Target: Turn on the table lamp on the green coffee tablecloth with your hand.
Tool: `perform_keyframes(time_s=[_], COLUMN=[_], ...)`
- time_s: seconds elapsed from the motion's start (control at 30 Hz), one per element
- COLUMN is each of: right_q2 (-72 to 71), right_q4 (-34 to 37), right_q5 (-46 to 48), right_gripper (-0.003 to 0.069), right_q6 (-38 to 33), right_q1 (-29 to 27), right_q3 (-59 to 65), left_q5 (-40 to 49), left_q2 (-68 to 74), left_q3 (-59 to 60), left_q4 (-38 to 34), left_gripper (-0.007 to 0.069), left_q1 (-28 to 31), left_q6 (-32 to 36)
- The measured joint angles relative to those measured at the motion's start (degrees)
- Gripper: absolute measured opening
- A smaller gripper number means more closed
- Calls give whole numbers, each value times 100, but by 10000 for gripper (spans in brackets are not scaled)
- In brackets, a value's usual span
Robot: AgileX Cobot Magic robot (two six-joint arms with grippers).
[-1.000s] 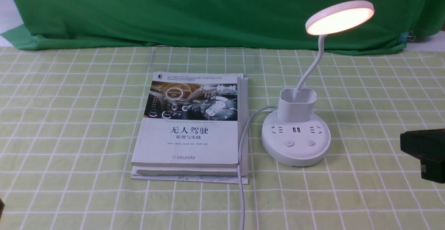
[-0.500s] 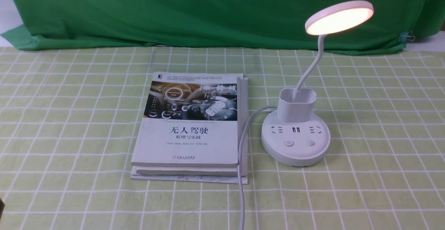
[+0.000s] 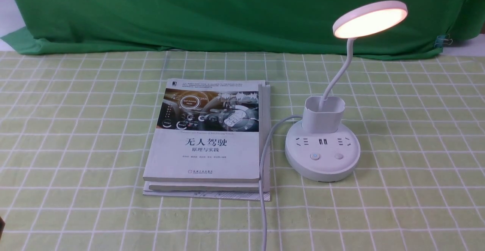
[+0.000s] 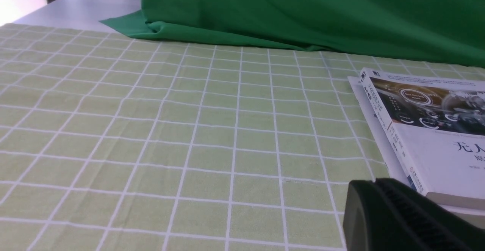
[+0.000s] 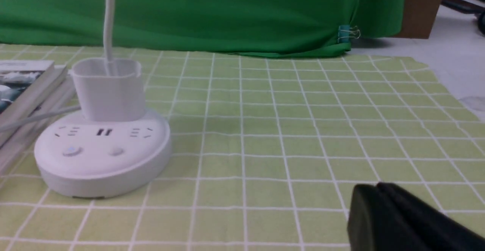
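The white table lamp [image 3: 322, 152] stands on the green coffee tablecloth [image 3: 416, 137], right of centre. Its disc head [image 3: 370, 19] glows warm orange. The base shows two buttons [image 3: 314, 156] and sockets. Its white cord [image 3: 263, 190] runs toward the front edge. The lamp base also shows in the right wrist view [image 5: 102, 152]. My right gripper [image 5: 379, 190] is shut and empty, low over the cloth, well away from the base. My left gripper [image 4: 373, 186] is shut and empty beside the book's near corner. Neither gripper shows in the front view.
A stack of books [image 3: 208, 141] lies left of the lamp; it also shows in the left wrist view [image 4: 428, 129]. A dark green backdrop [image 3: 227, 12] hangs behind. A clip [image 3: 441, 40] holds the fabric at the far right.
My right arm, a black shape at the right edge of the front view one second ago, has left that view. The lamp stays lit and has not moved.
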Motion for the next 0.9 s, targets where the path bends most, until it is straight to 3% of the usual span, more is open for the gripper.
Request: perform_keyframes(time_s=[0.9], right_q2=[-309], right_q4=[-157], right_q5=[445], right_gripper=[59], right_q6=[-87], right_q1=[0], right_q3=[0], left_q5=[1], left_q2=[0], left_q3=[0], left_q4=[0], left_gripper=[3], left_q1=[0], left_q6=[0])
